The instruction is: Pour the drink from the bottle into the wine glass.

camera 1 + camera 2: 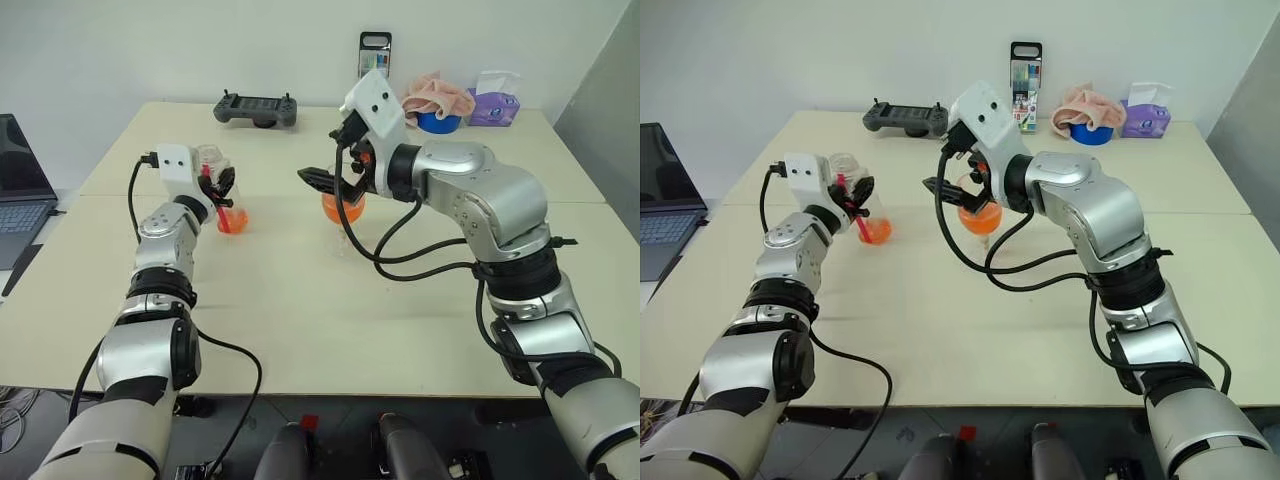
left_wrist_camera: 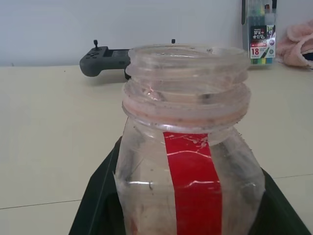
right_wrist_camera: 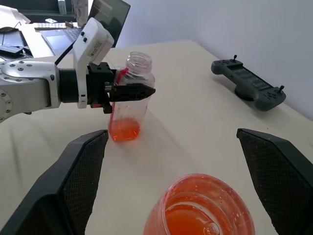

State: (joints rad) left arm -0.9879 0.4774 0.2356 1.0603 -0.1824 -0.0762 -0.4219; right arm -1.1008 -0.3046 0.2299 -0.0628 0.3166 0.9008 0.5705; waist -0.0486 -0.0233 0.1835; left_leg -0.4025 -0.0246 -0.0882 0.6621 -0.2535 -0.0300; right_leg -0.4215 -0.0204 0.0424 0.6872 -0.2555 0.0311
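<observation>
Right wrist view: my left jaws [image 3: 128, 91] pinch the upright bottle [image 3: 129, 98]; my right jaws [image 3: 176, 181], spread wide, straddle the filled wine glass [image 3: 198, 205]. Closing carelessly could tip it, spilling drink [image 3: 193, 223].

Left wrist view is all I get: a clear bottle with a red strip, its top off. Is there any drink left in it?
Observer: Yes, a little orange drink sits at the bottom of the bottle, which stands upright on the table.
Operator: Who is holding it?
Observer: The left gripper, shut around the bottle's middle.
Operator: Where did the rest go?
Observer: The wine glass holds orange liquid; it stands between the open fingers of the right gripper.
</observation>
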